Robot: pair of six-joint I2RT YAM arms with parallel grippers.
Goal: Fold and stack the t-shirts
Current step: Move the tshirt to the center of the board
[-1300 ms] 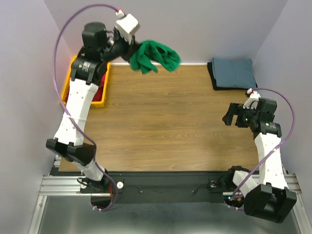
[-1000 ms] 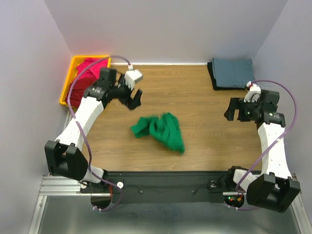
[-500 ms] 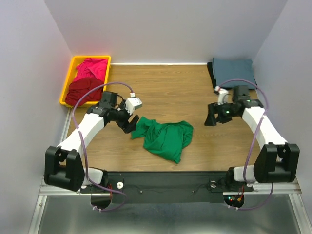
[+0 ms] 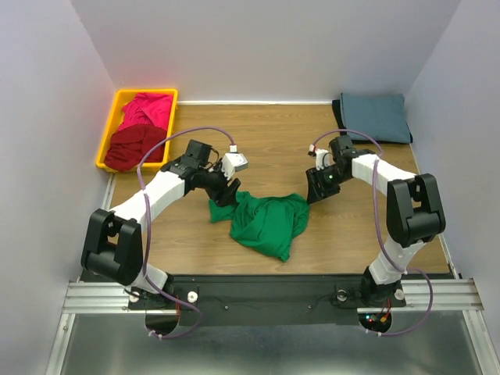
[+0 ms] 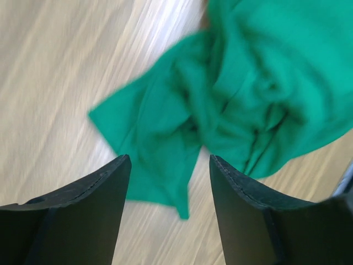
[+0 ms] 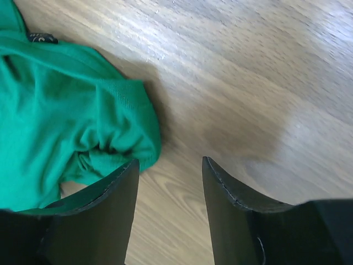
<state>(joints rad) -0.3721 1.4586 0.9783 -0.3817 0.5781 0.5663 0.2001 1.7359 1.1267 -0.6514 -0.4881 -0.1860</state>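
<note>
Green t-shirt (image 4: 268, 223) crumpled on table (image 4: 351, 234), unfolded, folds bunched

Blurred, cropped and covered cloth
In the left wrist view the green t-shirt (image 5: 231, 105) is smeared by blur and runs off the top and right edges. Its black neck label (image 6: 41, 37) is too small to read. From above, the black t-shirt (image 4: 338, 121) shows only an edge under the slate blue-grey t-shirt (image 4: 373, 116).

Bright, even overhead light leaves soft shadows and pale glare on the bench (image 6: 265, 110), while motion blur smears the green t-shirt (image 5: 237, 94) in the left wrist view.
</note>
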